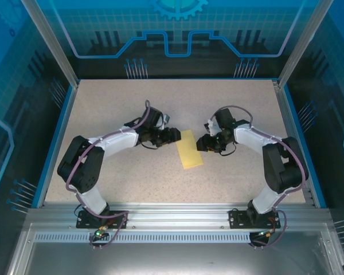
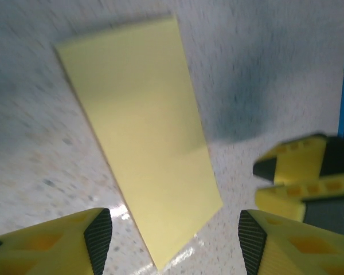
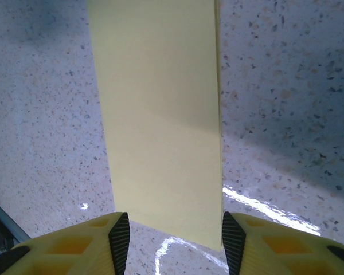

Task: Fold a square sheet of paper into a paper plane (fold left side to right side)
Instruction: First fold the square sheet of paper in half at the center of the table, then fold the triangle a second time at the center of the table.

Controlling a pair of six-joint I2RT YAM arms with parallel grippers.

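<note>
The square sheet of paper (image 1: 190, 149) lies flat on the table, folded in half into a pale-yellow rectangle. My left gripper (image 1: 173, 134) sits just left of its far end, open. In the left wrist view the paper (image 2: 143, 132) lies ahead of that gripper (image 2: 175, 238), its near corner between the fingers (image 2: 98, 238). My right gripper (image 1: 202, 142) is just right of the sheet, open. The right wrist view has the paper (image 3: 160, 114) stretching away from this gripper (image 3: 172, 238), its near edge lying between the pads (image 3: 120, 238) with nothing gripped.
The speckled table (image 1: 132, 183) is bounded by a blue rim (image 1: 57, 137) and glass walls. The right gripper's yellow fingers (image 2: 301, 177) appear at the right edge of the left wrist view, close to the paper.
</note>
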